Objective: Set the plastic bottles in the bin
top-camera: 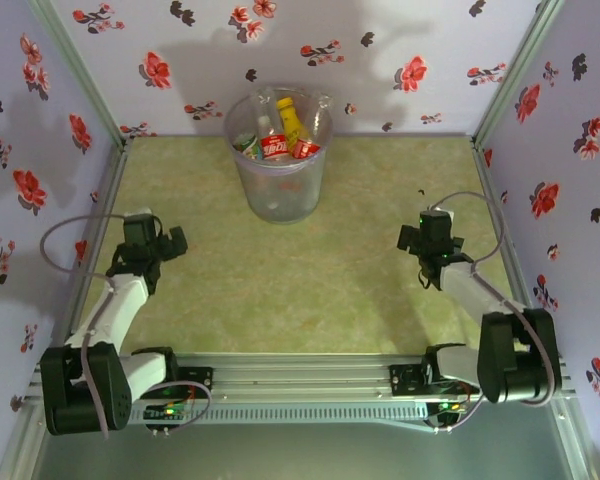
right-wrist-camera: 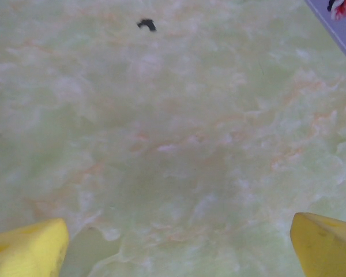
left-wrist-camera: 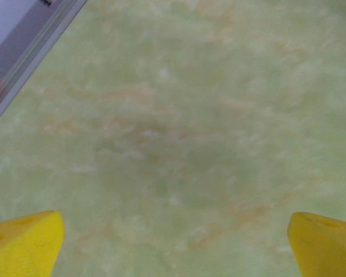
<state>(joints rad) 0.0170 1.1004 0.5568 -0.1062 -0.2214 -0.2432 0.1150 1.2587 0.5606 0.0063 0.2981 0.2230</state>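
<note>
The plastic bottles [top-camera: 278, 142] are gathered in the bin [top-camera: 277, 195] at twelve o'clock on the bench [top-camera: 310, 295]; left pincer [left-wrist-camera: 174, 245] and right pincer [right-wrist-camera: 176, 245] are held released, empty, presumably as nothing remains uncollected

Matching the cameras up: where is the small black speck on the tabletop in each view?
Top external: black speck just beyond the right claw, near the right wall.
Right wrist: top edge, left of centre.
Left wrist: bare tabletop, with the left wall's rail at upper left.
Shared landmark: the green marbled tabletop.
</note>
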